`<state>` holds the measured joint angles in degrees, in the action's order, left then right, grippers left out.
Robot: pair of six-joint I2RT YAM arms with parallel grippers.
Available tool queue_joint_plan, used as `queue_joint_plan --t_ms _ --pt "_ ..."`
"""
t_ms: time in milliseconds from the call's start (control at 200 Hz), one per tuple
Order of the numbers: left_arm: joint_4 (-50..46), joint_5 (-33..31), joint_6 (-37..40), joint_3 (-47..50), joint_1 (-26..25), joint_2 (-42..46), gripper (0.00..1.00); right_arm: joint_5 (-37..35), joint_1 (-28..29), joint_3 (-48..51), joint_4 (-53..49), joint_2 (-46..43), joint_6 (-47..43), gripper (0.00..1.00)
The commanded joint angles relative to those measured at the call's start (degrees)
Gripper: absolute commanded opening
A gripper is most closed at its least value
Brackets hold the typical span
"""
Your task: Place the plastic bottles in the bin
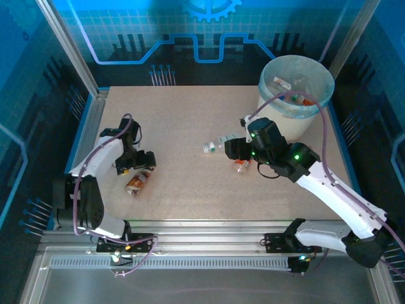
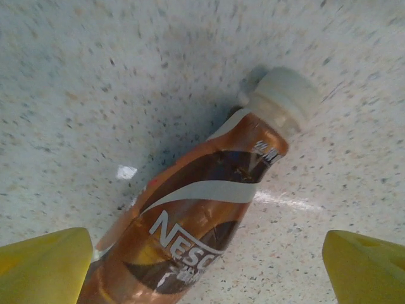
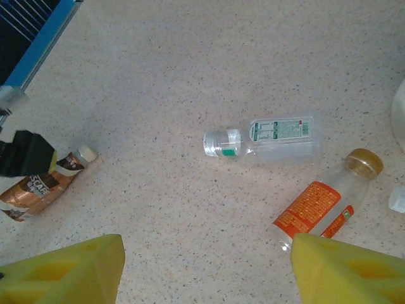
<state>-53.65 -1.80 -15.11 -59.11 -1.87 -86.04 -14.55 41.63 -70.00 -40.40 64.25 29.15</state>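
A brown coffee bottle (image 2: 202,215) with a white cap lies on its side on the table. My left gripper (image 2: 209,269) hangs open right over it, one yellow finger on each side, neither touching it. From above, that bottle (image 1: 137,182) lies just in front of the left gripper (image 1: 135,168). My right gripper (image 3: 205,272) is open and empty above bare table. A clear bottle (image 3: 266,136) with a green label lies ahead of it. An orange-labelled bottle (image 3: 326,202) with a gold cap lies beside its right finger. The bin (image 1: 295,95) stands at the back right with several bottles inside.
The table is speckled beige with metal rails (image 1: 85,136) along its sides and front. The bin's white wall (image 3: 400,114) shows at the right edge of the right wrist view, with a small pale object (image 3: 397,197) below it. Bare table lies between the two arms.
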Motion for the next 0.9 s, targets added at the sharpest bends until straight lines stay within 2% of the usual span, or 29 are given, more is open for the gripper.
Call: queue_joint_plan --t_ms 0,255,440,735,890 --pt "-0.8 1.5 -1.8 1.8 0.5 -2.3 0.95 -1.7 0.5 1.7 1.8 -1.3 -0.9 0.71" --pt "-0.3 2.1 -2.4 2.6 -1.3 -10.2 0.89 -1.5 -0.2 3.7 2.7 -2.1 -1.7 0.71" --pt "1.1 3.5 -2.5 4.0 -2.9 -12.0 0.79 -1.2 -0.8 5.2 2.8 -2.2 -1.2 0.72" --pt "0.3 5.0 -0.1 2.1 -3.7 -5.1 0.59 -0.1 -1.0 4.6 2.2 -2.9 -1.0 0.72" --pt "-3.6 5.2 1.7 -3.5 -5.5 0.3 0.56 0.5 -1.0 2.5 0.5 -2.6 -0.9 0.72"
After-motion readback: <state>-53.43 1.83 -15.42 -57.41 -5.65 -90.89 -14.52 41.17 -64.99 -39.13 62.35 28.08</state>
